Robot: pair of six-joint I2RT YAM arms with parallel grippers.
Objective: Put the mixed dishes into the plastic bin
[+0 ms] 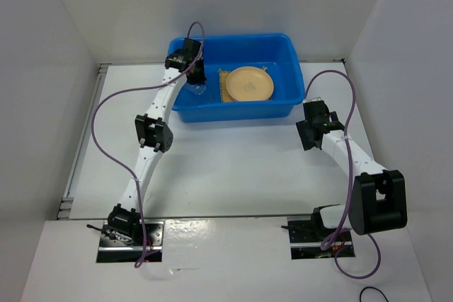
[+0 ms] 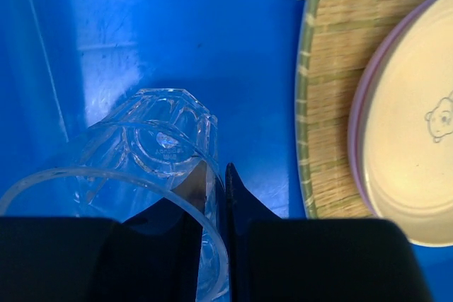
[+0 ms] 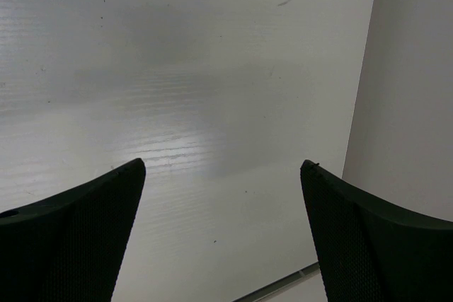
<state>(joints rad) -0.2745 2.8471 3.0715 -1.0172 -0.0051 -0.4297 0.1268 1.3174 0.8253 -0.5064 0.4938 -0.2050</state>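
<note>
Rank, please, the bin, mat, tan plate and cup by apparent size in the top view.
1. bin
2. mat, mostly covered, seemingly only slightly bigger than the plate on it
3. tan plate
4. cup

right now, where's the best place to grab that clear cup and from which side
By the wall at its rim, from the open-mouth side: the clear cup looks too wide to span, and its mouth faces the left gripper, which appears to pinch it so, one finger inside, one outside.
</note>
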